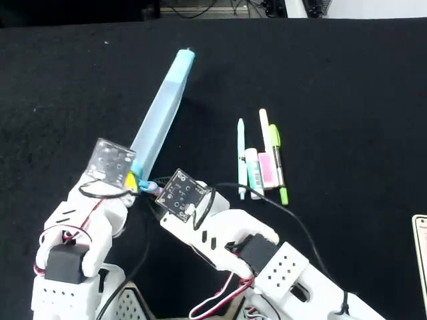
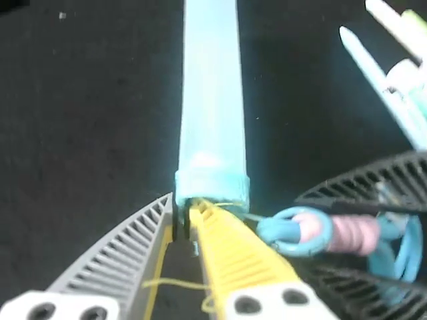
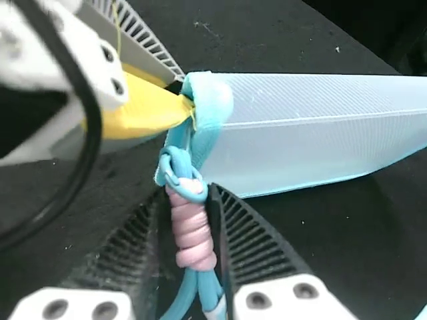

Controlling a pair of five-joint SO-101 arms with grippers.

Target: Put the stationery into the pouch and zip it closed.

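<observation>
Meanwhile, on a black table (image 1: 347,87), two robot arms work at the near end of a long, pale blue pouch (image 1: 160,113). The pouch is held with its near end off the cloth, running on a slant from the arms at near left toward the far side of the table.

The left gripper (image 1: 135,179) is pinching the pouch's near end. In the left wrist view its grey and yellow fingers (image 2: 233,260) are pressed together on the darker blue end band, with the pouch (image 2: 210,100) stretching straight away from the left gripper (image 2: 183,207).

Just to its right, the right gripper (image 1: 155,189) grips the zipper pull (image 3: 193,233), a blue cord wrapped in pink. In the right wrist view the right gripper (image 3: 188,197) has its two dark fingers pressed against either side of the cord. The cord loops up to the corner of the pouch (image 3: 307,127), touching the yellow finger (image 3: 147,110) of the other arm.

The stationery lies outside the pouch, well to its right on the table. It forms a tight row: a teal pen (image 1: 241,157), a short white tube (image 1: 253,172), a pink eraser (image 1: 267,170), a white pen (image 1: 265,130) and a green marker (image 1: 278,160).

A pale card (image 1: 420,247) sits at the table's right edge.
</observation>
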